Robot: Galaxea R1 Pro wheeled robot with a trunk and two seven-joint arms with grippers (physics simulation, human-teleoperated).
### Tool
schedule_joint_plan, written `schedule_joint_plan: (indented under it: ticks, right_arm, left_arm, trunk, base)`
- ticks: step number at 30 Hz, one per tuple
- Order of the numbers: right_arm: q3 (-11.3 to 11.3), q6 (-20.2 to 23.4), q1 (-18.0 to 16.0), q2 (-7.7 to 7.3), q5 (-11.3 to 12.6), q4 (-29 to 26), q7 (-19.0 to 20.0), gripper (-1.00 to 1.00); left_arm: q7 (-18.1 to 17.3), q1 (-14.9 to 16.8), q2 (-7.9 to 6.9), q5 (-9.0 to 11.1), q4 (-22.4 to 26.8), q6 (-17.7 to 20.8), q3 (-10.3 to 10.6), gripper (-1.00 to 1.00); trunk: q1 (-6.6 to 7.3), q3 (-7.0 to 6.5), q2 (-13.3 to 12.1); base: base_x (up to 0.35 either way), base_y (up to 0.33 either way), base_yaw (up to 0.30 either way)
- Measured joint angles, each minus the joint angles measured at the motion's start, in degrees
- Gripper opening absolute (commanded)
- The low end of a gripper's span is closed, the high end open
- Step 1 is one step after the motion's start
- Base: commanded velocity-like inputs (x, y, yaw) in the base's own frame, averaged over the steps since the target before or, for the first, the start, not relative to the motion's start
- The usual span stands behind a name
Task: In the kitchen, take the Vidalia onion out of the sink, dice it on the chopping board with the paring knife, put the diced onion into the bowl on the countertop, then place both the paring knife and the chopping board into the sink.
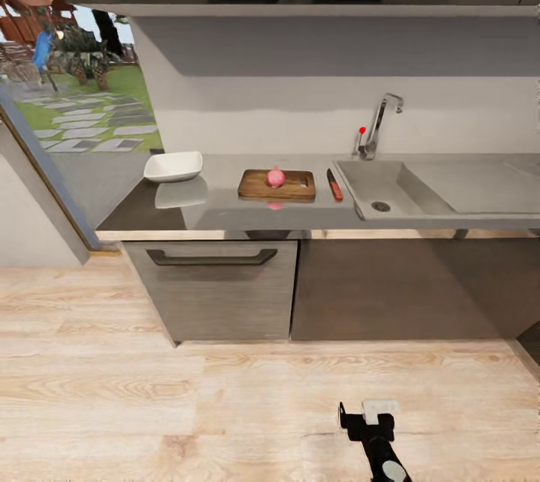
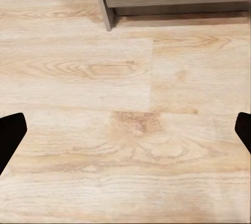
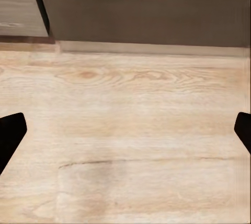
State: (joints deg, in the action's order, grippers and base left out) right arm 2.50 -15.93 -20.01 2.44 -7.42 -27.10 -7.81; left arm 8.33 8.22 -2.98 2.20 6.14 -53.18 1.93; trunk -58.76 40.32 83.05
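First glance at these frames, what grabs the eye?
The pink Vidalia onion sitting on the chopping board mid-countertop, with the paring knife lying between board and sink. The white bowl sits at the counter's left end. Both wrist cameras look down at wood floor.

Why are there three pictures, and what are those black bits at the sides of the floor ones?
It is a robot with two arms, in a pretend computer kitchen. The big picture comes from its head. On the countertop sit a white bowl, a chopping board with a pink onion on it, and a red-handled knife beside the sink. The other two come from cameras on its wrists, pointing at the wooden floor. The black bits are its fingers, spread wide on both hands, holding nothing.
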Motion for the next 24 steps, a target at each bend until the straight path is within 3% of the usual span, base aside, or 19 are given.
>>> schedule_joint_plan:
  ticks: [2, 6, 11, 12, 13, 16, 20, 24]
  right_arm:
    - [0.0, 9.4, 0.0, 0.03, 0.0, -8.6, -1.6, 1.0]
    - [0.2, 23.6, 0.0, 0.0, 0.0, -21.4, -2.2, 1.0]
    - [0.4, 32.1, 0.0, -0.06, 0.0, -33.7, -2.6, 1.0]
    - [0.4, 34.7, 0.0, -0.08, 0.0, -36.2, -2.9, 1.0]
    - [0.5, 40.5, -0.2, -0.1, -0.1, -40.9, -3.4, 1.0]
    - [0.6, 47.6, -1.4, -0.11, -0.1, -48.6, -3.9, 1.0]
    - [0.6, 54.2, -4.9, -0.14, -0.1, -55.7, -4.9, 1.0]
    - [0.6, 60.5, -10.9, -0.18, -0.1, -57.8, -5.2, 1.0]
  left_arm:
    - [0.0, 0.0, 0.0, 0.0, -0.2, 0.0, 0.0, 1.0]
    - [0.0, 0.0, 0.0, 0.0, -0.4, 0.0, 0.0, 1.0]
    - [0.0, 0.0, 0.0, 0.0, -0.5, 0.0, 0.0, 1.0]
    - [-0.1, 0.0, 0.0, 0.0, -0.5, 0.0, 0.0, 1.0]
    - [-0.1, 0.0, 0.0, 0.0, -0.5, 0.0, 0.0, 1.0]
    - [-0.1, 0.0, 0.0, 0.0, -0.5, 0.0, 0.0, 1.0]
    - [-0.1, 0.0, 0.0, 0.0, -0.6, 0.0, 0.0, 1.0]
    - [-0.1, 0.0, 0.03, 0.0, -0.6, 0.1, 0.0, 1.0]
  trunk:
    - [-0.01, 0.0, 0.0]
    - [0.0, 0.0, 0.0]
    - [0.02, 0.0, 0.0]
    - [0.03, 0.0, 0.0]
    - [0.03, -0.01, 0.0]
    - [0.03, 0.0, 0.0]
    - [0.03, 0.0, 0.0]
    - [0.03, 0.0, 0.0]
  base:
    - [-0.31, 0.0, 0.0]
    - [-0.266, 0.0, 0.0]
    - [-0.069, 0.0, 0.0]
    - [-0.011, 0.0, 0.0]
    - [-0.007, 0.0, 0.0]
    - [-0.003, 0.0, 0.0]
    - [0.0, 0.0, 0.0]
    - [0.0, 0.0, 0.0]
